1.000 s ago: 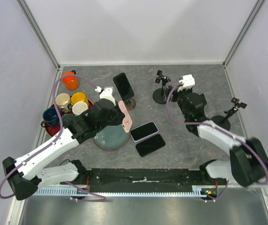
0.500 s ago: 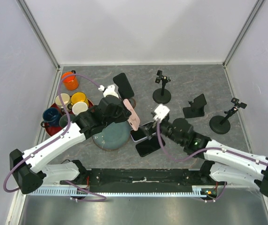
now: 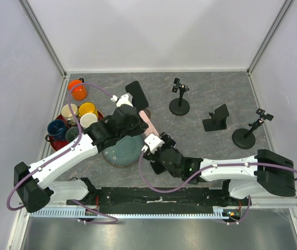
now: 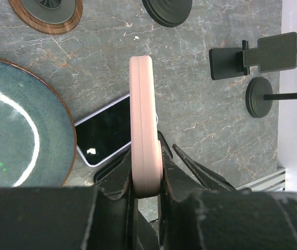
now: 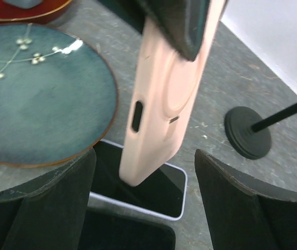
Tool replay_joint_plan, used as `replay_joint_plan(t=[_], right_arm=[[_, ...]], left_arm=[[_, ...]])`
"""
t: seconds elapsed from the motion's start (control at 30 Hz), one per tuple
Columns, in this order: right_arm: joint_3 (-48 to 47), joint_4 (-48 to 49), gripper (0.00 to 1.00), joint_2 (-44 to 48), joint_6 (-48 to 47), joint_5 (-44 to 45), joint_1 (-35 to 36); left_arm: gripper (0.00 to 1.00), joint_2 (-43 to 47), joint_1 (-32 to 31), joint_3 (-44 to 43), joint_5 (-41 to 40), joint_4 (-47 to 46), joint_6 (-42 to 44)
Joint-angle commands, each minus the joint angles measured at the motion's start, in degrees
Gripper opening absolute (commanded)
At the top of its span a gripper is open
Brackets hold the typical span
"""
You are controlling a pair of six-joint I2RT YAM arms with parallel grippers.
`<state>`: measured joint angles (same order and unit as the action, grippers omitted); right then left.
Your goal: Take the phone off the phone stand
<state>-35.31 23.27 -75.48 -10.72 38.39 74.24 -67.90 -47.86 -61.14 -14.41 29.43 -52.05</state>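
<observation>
My left gripper [image 3: 139, 123] is shut on a pink-cased phone [image 3: 151, 125] and holds it in the air, tilted, beside the teal plate [image 3: 118, 154]. In the left wrist view the phone [image 4: 144, 104] shows edge-on, clamped between the fingers [image 4: 121, 174]. My right gripper [image 3: 153, 154] is open; in its wrist view the pink phone's [image 5: 166, 94] lower end hangs between its spread fingers [image 5: 52, 195], touching neither. A black phone [image 3: 137, 95] leans on a stand with a round wooden base [image 4: 47, 10].
A white-edged phone [image 5: 161, 195] and a black phone [image 5: 127, 239] lie flat under the right gripper. Three empty black stands [image 3: 179, 104] [image 3: 216, 120] [image 3: 244, 136] stand at the back right. Several mugs sit on a red tray [image 3: 60, 141], and an orange mug [image 3: 77, 89] stands behind it.
My right arm swung from the back right down to the middle, over the flat phones, beneath the pink phone. My left gripper carried the pink phone a little right.
</observation>
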Motion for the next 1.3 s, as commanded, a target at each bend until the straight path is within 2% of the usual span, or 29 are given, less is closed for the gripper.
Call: replay_joint_plan(t=[0.0,0.07,0.2,0.23,0.3,0.33,0.37,0.4,0.43,0.47,0.57,0.67,0.8,0.87,0.93,1.07,1.27], right_arm=[[-4.41,9.25,0.82,-4.05,-2.81,10.56,0.47],[-5.73,9.69,0.78,-6.15,-3.08,10.74,0.47],[-7.84,11.01,0.63,-9.15,-4.39,12.84,1.35],[-8.19,11.01,0.51,-9.59,-4.57,13.46,1.52],[-9.16,10.58,0.37,-10.56,-4.66,14.78,1.96],[-9.42,9.88,0.21,-10.65,-4.31,14.96,2.05],[-9.86,9.0,0.14,-10.56,-3.79,14.96,1.96],[-9.95,7.16,0.02,-10.47,-2.3,14.87,1.96],[-9.87,6.27,0.0,-10.3,-1.85,14.78,1.96],[-9.87,5.22,0.0,-9.52,-1.24,14.7,2.05],[-9.43,-0.22,0.0,-7.32,2.18,13.56,1.44],[-9.16,-7.87,0.0,-4.24,7.37,9.34,-0.75],[-7.76,-18.31,0.0,1.47,13.35,3.9,-6.19],[-7.23,-22.37,0.0,5.51,17.12,-2.6,-9.36],[-7.32,-29.4,0.0,8.93,19.32,-9.87,-15.42],[-8.11,-40.81,0.0,12.72,22.4,-19.03,-26.47],[-7.5,-47.08,0.0,13.35,24.87,-37.82,-42.03]], left_arm=[[0.02,1.89,0.04,-0.82,-0.26,-5.08,-3.14],[0.02,1.98,0.04,-0.73,-0.53,-5.08,-3.14],[0.04,1.89,-0.04,-0.47,-0.44,-5.17,-3.14],[0.06,1.81,-0.04,-0.38,-0.53,-5.26,-3.06],[0.13,1.98,0.04,-0.03,-0.53,-5.35,-2.97],[0.17,2.33,0.13,0.06,-1.05,-5.35,-2.97],[0.26,2.77,0.04,0.23,-1.49,-5.26,-2.62],[0.33,3.12,0.13,0.32,-1.93,-5.17,-2.35],[0.4,3.82,0.13,0.32,-3.06,-5.17,-1.92],[0.56,5.04,0.04,0.41,-3.68,-5.17,-0.61],[0.73,8.29,0.13,0.24,-6.58,-4.82,2.82],[0.83,11.89,0.48,-0.03,-10.45,-4.21,6.77],[0.89,16.03,1.97,-0.73,-14.23,-3.5,13.89],[0.92,17.18,2.85,-1.08,-14.85,-3.33,19.15],[0.94,18.41,4.43,-0.99,-13.63,-3.5,22.77],[0.98,18.42,7.86,-0.73,-10.29,-1.4,30.34],[1.0,19.47,9.8,2.43,-4.57,-0.51,34.38]])
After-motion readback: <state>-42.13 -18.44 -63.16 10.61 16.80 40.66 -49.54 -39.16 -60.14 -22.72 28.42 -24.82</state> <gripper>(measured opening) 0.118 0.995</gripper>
